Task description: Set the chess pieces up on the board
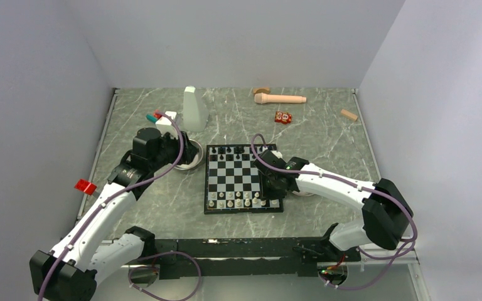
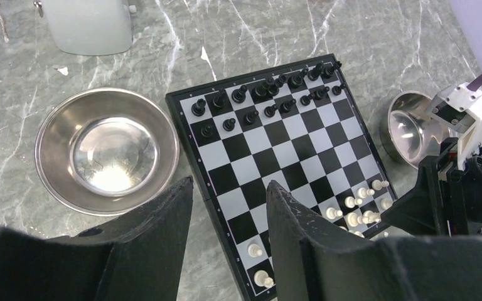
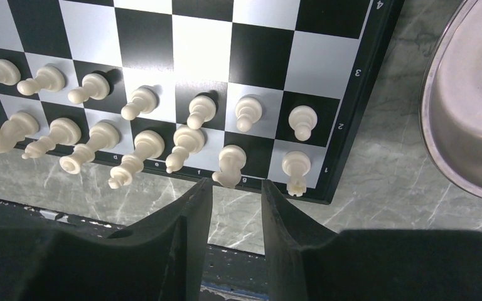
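Because both arms are bolted at the near edge of the counter (image 1: 326,132), the board (image 1: 241,177) lies mid-counter where either can reach it, one side squared to that edge. The left bowl (image 2: 107,150) stands just beside the board toward the counter's left edge. The right bowl (image 3: 471,106) stands just beside it toward the right edge. Both look empty, probably because what they held is now set out.

The left gripper (image 2: 229,188) hangs above the left bowl, its fingers well apart with nothing between them. The right gripper (image 3: 235,188) hovers low over the board's corner nearest the counter's near right corner. Its fingers are parted only narrowly and grip nothing.

The white pieces (image 3: 201,110) fill the two rows closest to the near edge, one of them standing just beyond the right gripper's tips. The black pieces (image 2: 260,91) fill the two rows toward the far edge. Judging by the full rows, the set-up looks all but finished.
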